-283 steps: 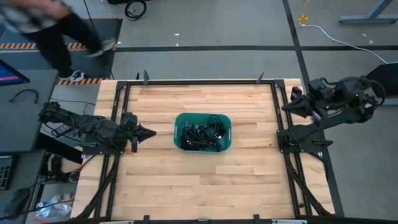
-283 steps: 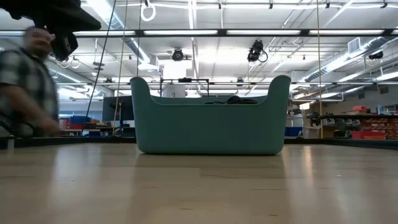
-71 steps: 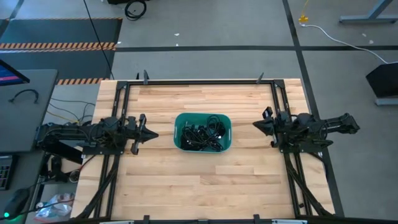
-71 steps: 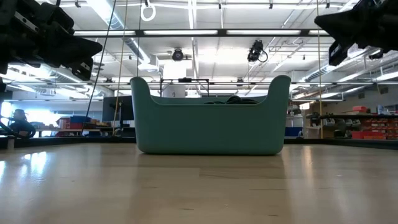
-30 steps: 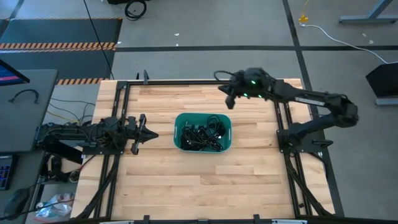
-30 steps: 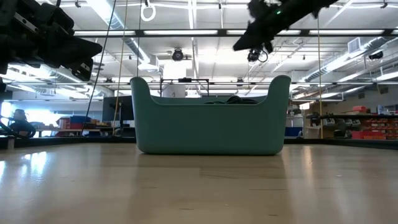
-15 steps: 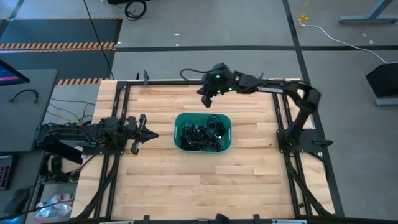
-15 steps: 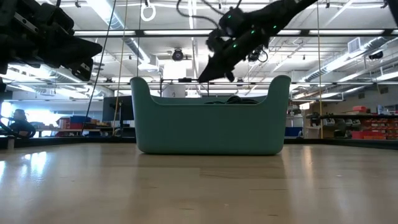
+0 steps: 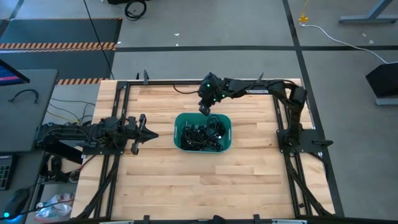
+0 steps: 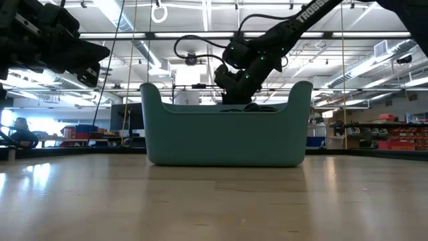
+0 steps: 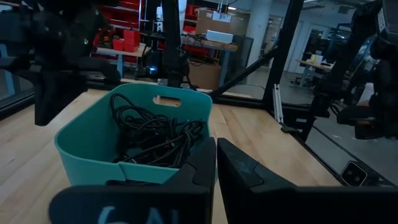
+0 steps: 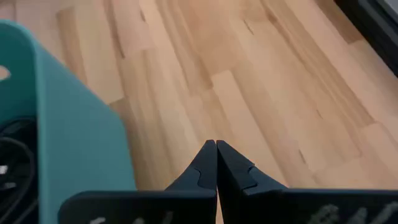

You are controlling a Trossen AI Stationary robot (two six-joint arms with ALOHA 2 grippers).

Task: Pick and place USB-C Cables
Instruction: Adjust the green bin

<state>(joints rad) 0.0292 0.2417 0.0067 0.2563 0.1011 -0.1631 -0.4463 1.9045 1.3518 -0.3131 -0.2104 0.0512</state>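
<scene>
A teal tub [image 9: 184,140] stands at the middle of the wooden table, with a tangle of thin black USB-C cables [image 9: 204,132] lying inside it. The cables also show in the left wrist view [image 11: 152,134]. My right gripper [image 9: 203,109] is shut and points down over the tub's far rim. In its wrist view the shut fingertips [image 12: 216,149] are over bare wood just outside the tub's wall [image 12: 81,143]. In the low view it [image 10: 231,99] hovers just above the rim. My left gripper [image 9: 151,133] is shut and waits level, left of the tub.
Black frame rails [image 9: 121,106] run along the table's left, right and far edges. Bare wood [image 9: 199,180] lies in front of the tub. A grey desk [image 9: 25,106] stands off the table's left, and a white cable [image 9: 329,32] lies on the floor beyond.
My right arm has swung from the far right toward the table's left along the far edge. It has then tipped its gripper downward and come down toward the tub's far rim. The tub and cables have not moved.
</scene>
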